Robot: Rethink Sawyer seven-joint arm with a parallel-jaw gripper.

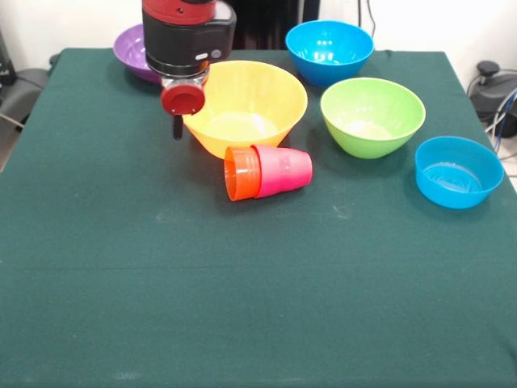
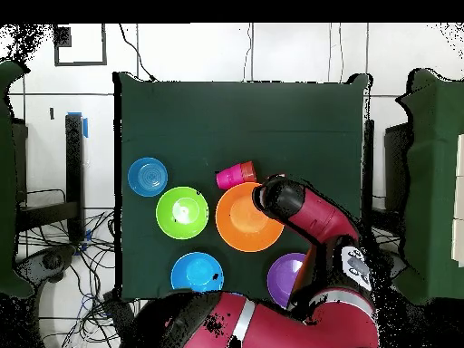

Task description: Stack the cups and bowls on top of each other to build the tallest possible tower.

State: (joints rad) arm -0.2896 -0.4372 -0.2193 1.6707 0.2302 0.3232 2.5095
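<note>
An orange cup [image 1: 241, 173] lies on its side, nested in a red-pink cup [image 1: 284, 170], just in front of the large orange-yellow bowl [image 1: 258, 101]. The pair shows pink in the overhead view [image 2: 237, 173], beside that bowl [image 2: 249, 219]. My gripper [image 1: 177, 128] hangs at the bowl's left rim, left of and behind the cups, touching nothing I can see. A purple bowl [image 1: 131, 50], a blue bowl [image 1: 329, 50], a lime green bowl [image 1: 371, 117] and a second blue bowl [image 1: 458, 171] stand upright and empty. No purple or lime green cup and no small ribbed bowl is in view.
The green cloth table [image 1: 242, 307] has its wide near half free in the front view. In the overhead view my red arm [image 2: 308, 217] reaches over the purple bowl [image 2: 285, 276] and the orange-yellow bowl's edge. Cables lie on the floor at the sides.
</note>
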